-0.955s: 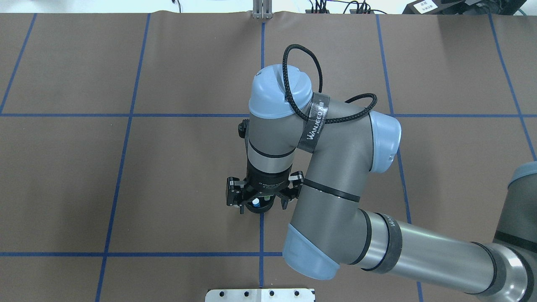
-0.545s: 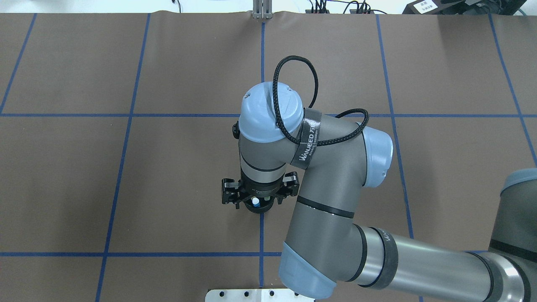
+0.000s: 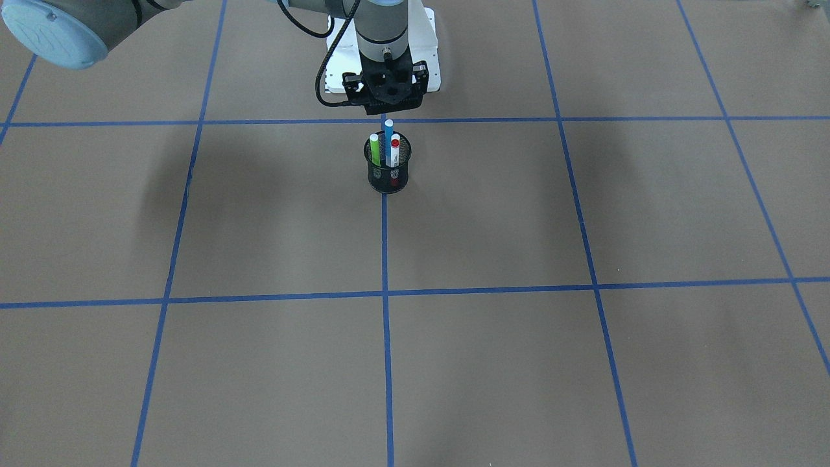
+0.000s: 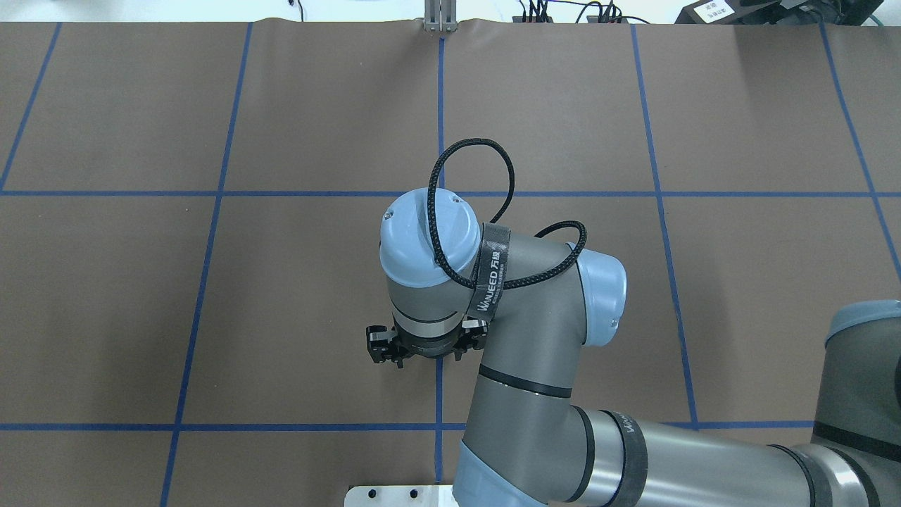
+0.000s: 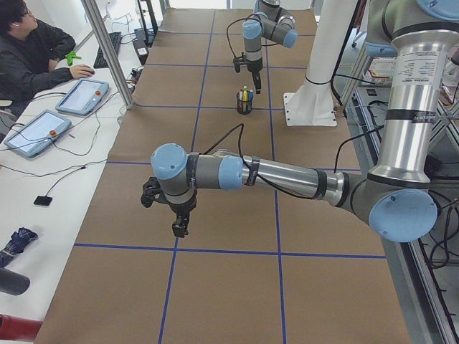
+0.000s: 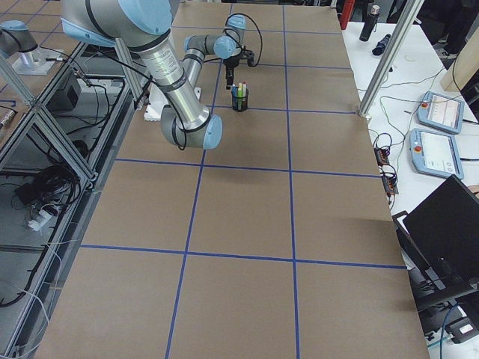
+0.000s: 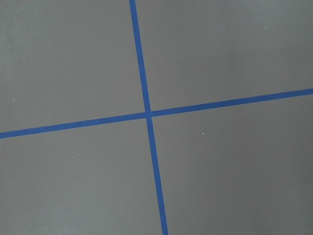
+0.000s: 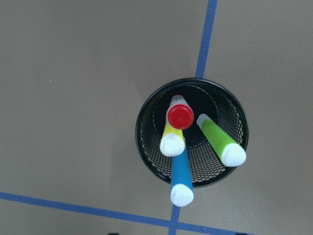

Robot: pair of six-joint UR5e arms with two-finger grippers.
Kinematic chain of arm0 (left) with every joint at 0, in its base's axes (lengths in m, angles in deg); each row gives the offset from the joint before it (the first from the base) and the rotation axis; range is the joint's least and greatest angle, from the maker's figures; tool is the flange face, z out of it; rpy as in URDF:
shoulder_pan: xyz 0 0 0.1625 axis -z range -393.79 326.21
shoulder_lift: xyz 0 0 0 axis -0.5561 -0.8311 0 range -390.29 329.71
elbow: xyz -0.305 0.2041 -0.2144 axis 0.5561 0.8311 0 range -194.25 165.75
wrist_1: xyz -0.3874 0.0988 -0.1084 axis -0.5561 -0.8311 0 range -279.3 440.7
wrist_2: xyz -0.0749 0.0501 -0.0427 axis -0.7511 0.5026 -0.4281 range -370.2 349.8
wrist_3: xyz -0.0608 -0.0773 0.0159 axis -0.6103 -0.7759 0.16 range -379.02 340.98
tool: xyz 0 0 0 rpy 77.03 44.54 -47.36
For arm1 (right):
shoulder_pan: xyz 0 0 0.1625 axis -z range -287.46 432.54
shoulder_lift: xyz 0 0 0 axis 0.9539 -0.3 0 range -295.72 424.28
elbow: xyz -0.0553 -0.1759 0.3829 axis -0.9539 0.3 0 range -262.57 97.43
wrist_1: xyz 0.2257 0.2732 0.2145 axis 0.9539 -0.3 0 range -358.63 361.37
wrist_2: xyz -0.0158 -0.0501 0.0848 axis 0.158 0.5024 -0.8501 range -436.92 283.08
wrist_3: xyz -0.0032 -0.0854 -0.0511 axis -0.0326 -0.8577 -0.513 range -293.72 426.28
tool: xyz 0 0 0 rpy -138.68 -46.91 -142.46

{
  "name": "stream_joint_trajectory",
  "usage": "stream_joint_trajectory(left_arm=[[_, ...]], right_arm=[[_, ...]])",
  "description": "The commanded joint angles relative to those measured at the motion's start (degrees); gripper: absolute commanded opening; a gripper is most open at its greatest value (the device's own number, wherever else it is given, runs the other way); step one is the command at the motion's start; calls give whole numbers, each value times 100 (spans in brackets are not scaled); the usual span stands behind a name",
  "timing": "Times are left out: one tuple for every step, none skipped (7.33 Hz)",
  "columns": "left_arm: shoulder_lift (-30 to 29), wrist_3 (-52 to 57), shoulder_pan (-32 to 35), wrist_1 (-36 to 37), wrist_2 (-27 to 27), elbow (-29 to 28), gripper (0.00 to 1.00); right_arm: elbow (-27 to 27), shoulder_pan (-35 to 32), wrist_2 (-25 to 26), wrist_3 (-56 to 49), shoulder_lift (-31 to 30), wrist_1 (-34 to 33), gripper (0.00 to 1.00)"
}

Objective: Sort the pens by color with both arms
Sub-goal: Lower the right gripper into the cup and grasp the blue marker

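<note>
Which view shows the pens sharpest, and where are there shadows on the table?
Right wrist view: sharp and evenly lit, red-capped pen and mesh cup crisp. Front-facing view: broad soft shadow on the table view-left of the cup. Exterior right view: pens tiny.

The black mesh cup stands on a blue tape line, a little nearer than a crossing of lines. Four pens stand in it: the lime green pen on the left, the blue pen in the middle (its top the highest of the four), and the red-capped white pen on the right with the yellow pen behind it. The right gripper hangs just above the blue pen's top.
</note>
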Motion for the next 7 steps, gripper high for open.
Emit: stream_joint_trajectory(left_arm=[[0, -3, 1, 0, 0, -3, 100], [0, -3, 1, 0, 0, -3, 100], [-9, -3, 1, 0, 0, -3, 100], [-9, -3, 1, 0, 0, 6, 100], [-26, -3, 1, 0, 0, -3, 100], [-26, -3, -7, 9, 0, -11, 100], [-35, -3, -8, 9, 0, -11, 100]], right_arm=[[58, 3, 48, 11, 0, 32, 77], [58, -6, 119, 20, 0, 32, 74], [58, -6, 224, 194, 0, 41, 68], [41, -6, 364, 318, 17, 41, 65], [6, -6, 418, 441, 9, 41, 65], [5, 11, 557, 607, 0, 41, 65], [14, 72, 654, 618, -9, 41, 65]])
